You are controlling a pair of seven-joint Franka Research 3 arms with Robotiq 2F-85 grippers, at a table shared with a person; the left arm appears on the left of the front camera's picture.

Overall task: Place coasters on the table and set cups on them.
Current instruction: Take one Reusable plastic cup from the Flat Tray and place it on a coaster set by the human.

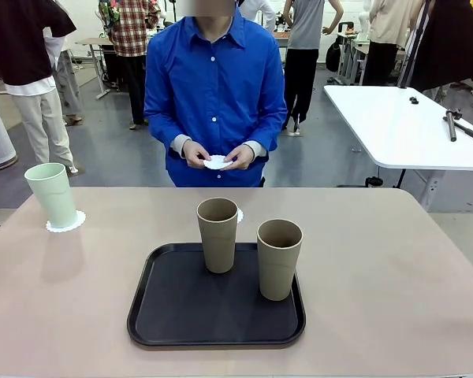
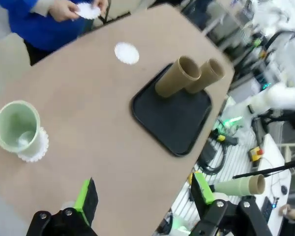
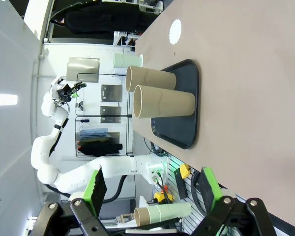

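On the beige table [image 1: 394, 268] a pale mint cup [image 1: 51, 193] stands upright on a lacy white coaster [image 1: 65, 223] at the far left. Two tan cups [image 1: 217, 234] [image 1: 278, 258] stand on the black tray [image 1: 165, 315]. A second coaster [image 2: 126, 52] lies bare on the table behind the tray. The person in a blue shirt holds a third coaster [image 1: 217, 162] in both hands at the far edge. My left gripper [image 2: 143, 196] hangs open high above the table's near left side, empty. My right gripper [image 3: 152, 189] is open too, off the tray's right side.
A white table [image 1: 402, 126] stands beyond the far right corner. Several people stand farther back in the room. Cables and equipment [image 2: 221, 142] lie below the near table edge. Bare tabletop [image 1: 378, 236] spreads right of the tray.
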